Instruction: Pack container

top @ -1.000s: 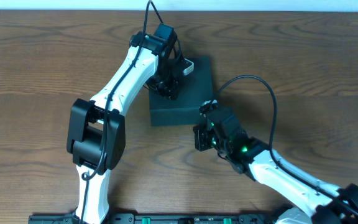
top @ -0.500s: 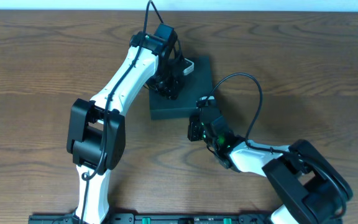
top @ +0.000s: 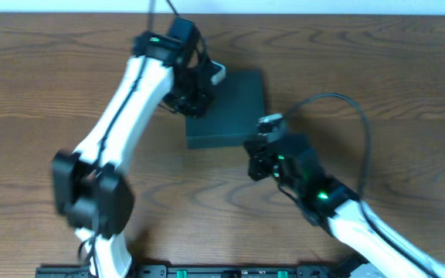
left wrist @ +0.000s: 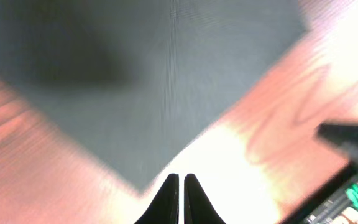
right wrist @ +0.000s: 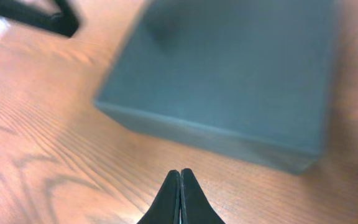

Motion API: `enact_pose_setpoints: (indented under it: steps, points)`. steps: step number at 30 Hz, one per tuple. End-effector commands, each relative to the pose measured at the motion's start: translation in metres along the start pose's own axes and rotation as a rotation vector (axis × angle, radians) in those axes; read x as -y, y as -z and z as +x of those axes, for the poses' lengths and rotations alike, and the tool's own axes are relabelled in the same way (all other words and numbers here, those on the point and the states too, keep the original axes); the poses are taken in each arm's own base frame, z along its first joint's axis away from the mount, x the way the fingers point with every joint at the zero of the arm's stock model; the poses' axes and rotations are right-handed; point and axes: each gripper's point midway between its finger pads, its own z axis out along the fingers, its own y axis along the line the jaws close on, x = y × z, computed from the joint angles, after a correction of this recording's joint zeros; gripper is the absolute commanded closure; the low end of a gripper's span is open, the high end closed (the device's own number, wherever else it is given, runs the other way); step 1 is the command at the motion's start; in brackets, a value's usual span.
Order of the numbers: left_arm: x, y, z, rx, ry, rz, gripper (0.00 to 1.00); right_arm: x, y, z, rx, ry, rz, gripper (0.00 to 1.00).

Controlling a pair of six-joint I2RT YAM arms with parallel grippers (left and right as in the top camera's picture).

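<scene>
Container (top: pixel 230 108) sat lid-down on counter (top: pixel 377 62), mid-back. You had left hand (left wrist: pixel 180 180) pressed together, empty, over its left corner. Right hand (right wrist: pixel 180 177) likewise pressed together, empty, near front edge. Likely posed for nudging, not gripping.

Overhead, the white left arm (top: pixel 122 108) is blurred, and its black left gripper (top: pixel 192 99) hides the far left corner of the dark teal-green rigid rectangular container (top: pixel 234 116). The white right arm (top: pixel 361 232) runs off the near right edge. The left wrist view is soft throughout; a dark shape (left wrist: pixel 353 140) at its right edge is unidentifiable. In the right wrist view the container's far side is cut off.
</scene>
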Motion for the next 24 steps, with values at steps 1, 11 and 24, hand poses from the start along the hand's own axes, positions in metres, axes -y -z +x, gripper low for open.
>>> enact_pose_setpoints:
  steps: [1, 11, 24]
  points:
    - [0.014, 0.049, 0.008, 0.103, 0.004, 0.002, 0.94, 0.004, 0.034, -0.029, 0.097, 0.027, 0.005, 0.98]
    - [0.056, 0.067, 0.102, 0.250, -0.016, 0.063, 0.94, -0.001, 0.108, -0.013, 0.091, 0.038, -0.050, 0.99]
    - [0.073, -0.014, 0.176, 0.196, 0.217, 0.237, 0.05, 0.013, 0.105, 0.033, -0.103, -0.039, 0.002, 0.01]
